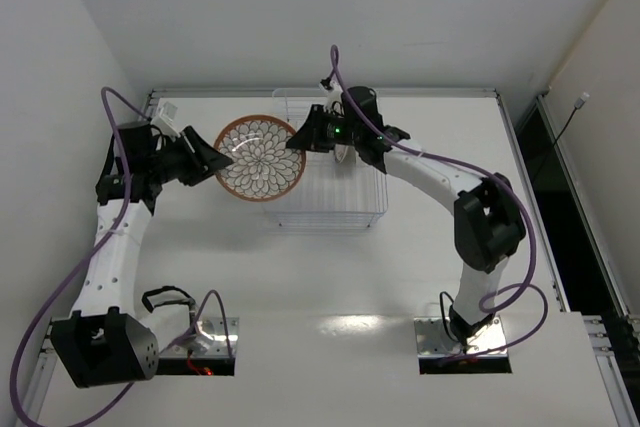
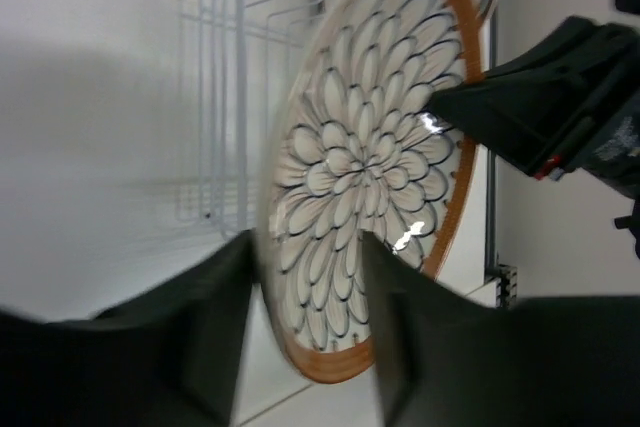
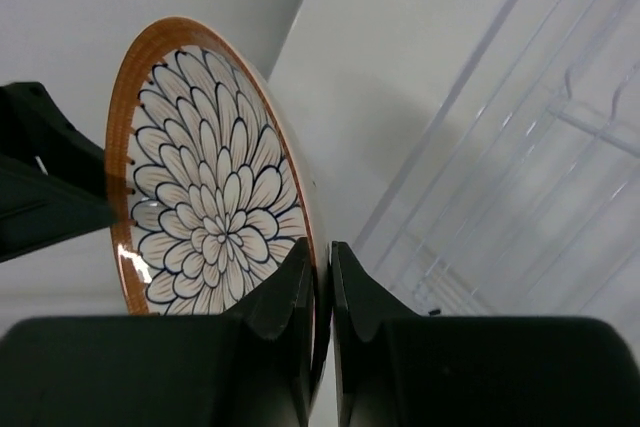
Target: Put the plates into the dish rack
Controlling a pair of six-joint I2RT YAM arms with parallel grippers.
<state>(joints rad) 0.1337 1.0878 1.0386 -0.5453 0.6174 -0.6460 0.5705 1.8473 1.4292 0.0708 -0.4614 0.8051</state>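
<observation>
Both arms reach toward the far half of the table (image 1: 300, 277) and meet over one plate (image 1: 258, 162). The left arm rises from its base at the near-left corner, bends at the elbow and points its wrist to the right. The right arm arches up from the near-right side and stretches leftward over the dish rack (image 1: 340, 209).

The right gripper (image 1: 297, 139) pinches the plate's right rim, its fingers (image 3: 290, 297) pressed together on the edge. The left gripper (image 1: 222, 160) sits at the opposite rim with its fingers (image 2: 200, 347) spread to either side of it.

The plate hangs above the table with its brown-and-white petal face up, overlapping the rack's left side. The rack stands near the middle of the table's far edge.

I count two arms, one rack, and one plate that shows plainly.
</observation>
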